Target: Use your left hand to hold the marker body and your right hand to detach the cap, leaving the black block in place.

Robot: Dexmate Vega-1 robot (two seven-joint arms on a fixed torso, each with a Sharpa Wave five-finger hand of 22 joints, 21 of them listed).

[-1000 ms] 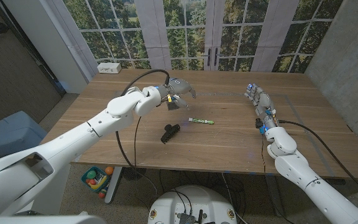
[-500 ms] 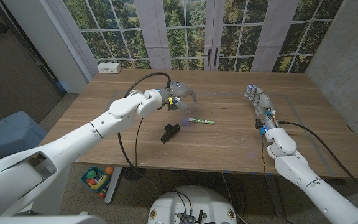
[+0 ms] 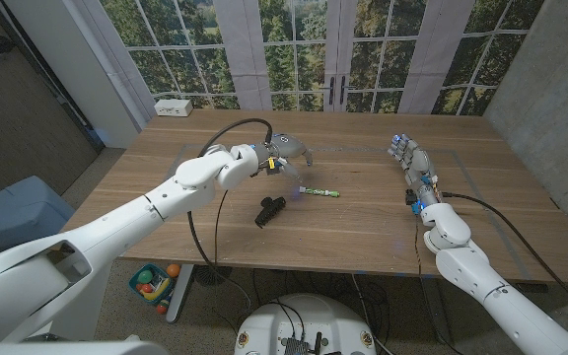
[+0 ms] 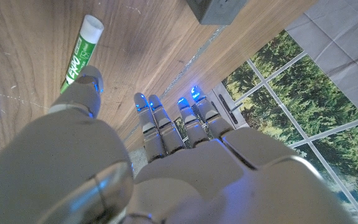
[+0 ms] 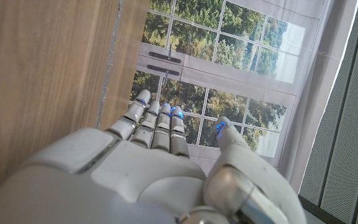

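Left hand [image 3: 282,151] hovers spread and empty beside the marker [image 3: 319,191].
Marker reads "EXPO", mid-tabletop near the block [image 3: 269,209]; right hand [image 3: 410,158] waits empty, fingers apart, toward the right edge.

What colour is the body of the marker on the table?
Green, with a white end; the marker shows best in the left wrist view.

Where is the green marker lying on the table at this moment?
In the head view the green marker lies near the table's middle, just right of the black block and below the left hand, which hovers close to its left end.
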